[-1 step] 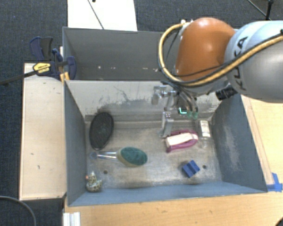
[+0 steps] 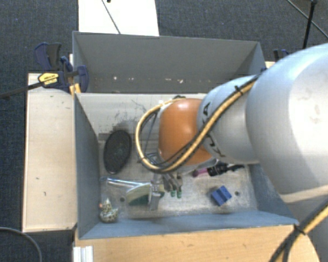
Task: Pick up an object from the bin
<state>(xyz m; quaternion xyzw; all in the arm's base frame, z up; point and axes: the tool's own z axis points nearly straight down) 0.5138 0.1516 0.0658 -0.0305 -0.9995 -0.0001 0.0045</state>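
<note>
- The gripper [image 2: 165, 191] is low in the bin [image 2: 164, 64], hanging below the arm's orange cover [image 2: 177, 127] and close to the floor near the front wall.
- Wide or narrow? I cannot tell. The cover and the looped cables [image 2: 145, 141] hide too much, and nothing is visibly clamped in it.
- The nearest candidate is a clear plastic piece [image 2: 132, 192] with a green patch, lying flat just to the gripper's left. It may be touching the gripper, but the view does not settle that.
- My guess is the arm sits this low because everything here lies flat on the floor, so a pick has to start from right down at that level.
- Further left and toward the back, a black oval pad [image 2: 117, 150] lies flat on the floor near the side wall, so it is awkward to get around.
- Left and toward the front, a small knobbly lump [image 2: 107, 212] is tucked into the corner, hard to reach.
- On the gripper's right, a blue block [image 2: 221, 195] sits in the open, well apart.
- A pink-and-black pen [image 2: 214, 170] lies right and slightly back, partly under the arm.
- The pick looks not yet made.
</note>
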